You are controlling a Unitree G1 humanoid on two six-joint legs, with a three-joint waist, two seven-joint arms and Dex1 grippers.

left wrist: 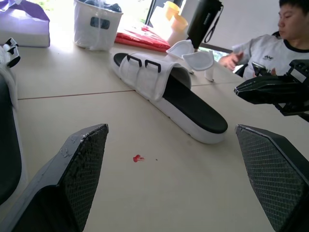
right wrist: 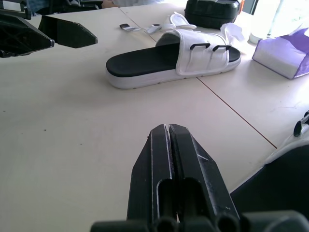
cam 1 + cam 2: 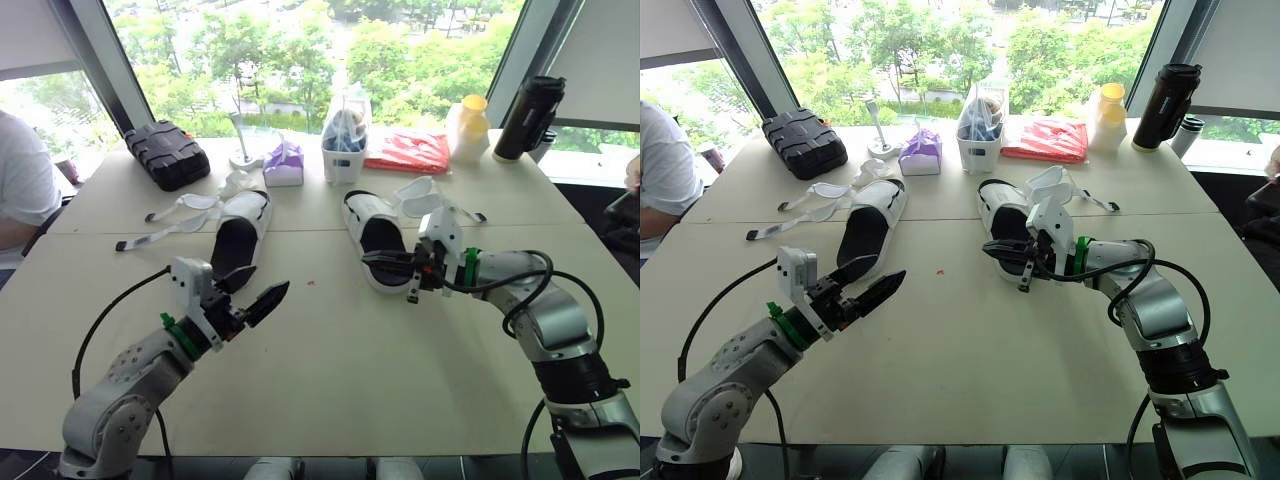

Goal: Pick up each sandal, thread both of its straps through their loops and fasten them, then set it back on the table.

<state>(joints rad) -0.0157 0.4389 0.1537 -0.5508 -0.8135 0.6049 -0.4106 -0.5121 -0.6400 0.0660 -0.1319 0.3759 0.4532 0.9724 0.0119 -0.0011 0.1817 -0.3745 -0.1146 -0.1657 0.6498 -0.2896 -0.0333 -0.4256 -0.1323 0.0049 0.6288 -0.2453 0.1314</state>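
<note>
Two sandals lie side by side on the pale beige worktop [image 3: 350, 380], toes toward the window. The left-hand white sandal with a black footbed [image 3: 238, 238] has its two long white straps [image 3: 180, 213] trailing loose across the worktop on its outer side, out of the two black loops [image 2: 201, 46] on its upper. The right-hand white sandal with a black footbed [image 3: 372, 238] is also undone, with its broad white strap flaps [image 3: 425, 195] folded open on its outer side. The left claw [image 1: 171, 131] hovers well above the worktop near the heel of the left-hand sandal, its two black fingers spread wide and holding nothing. The right claw [image 2: 166, 129] has its fingers pressed together and empty. It sits at the heel end of the right-hand sandal and points across toward the left-hand one. A small red speck [image 3: 311, 283] marks the worktop between the two claws. Along the far edge stand a black ribbed hard case [image 3: 165, 153], a purple tissue box [image 3: 283, 163], a white open container [image 3: 345, 145], a red flat packet [image 3: 410, 150], a yellow-capped bottle [image 3: 468, 128] and a black flask [image 3: 528, 118]. A person in a white shirt [image 3: 20, 180] sits at the worktop's left side.
</note>
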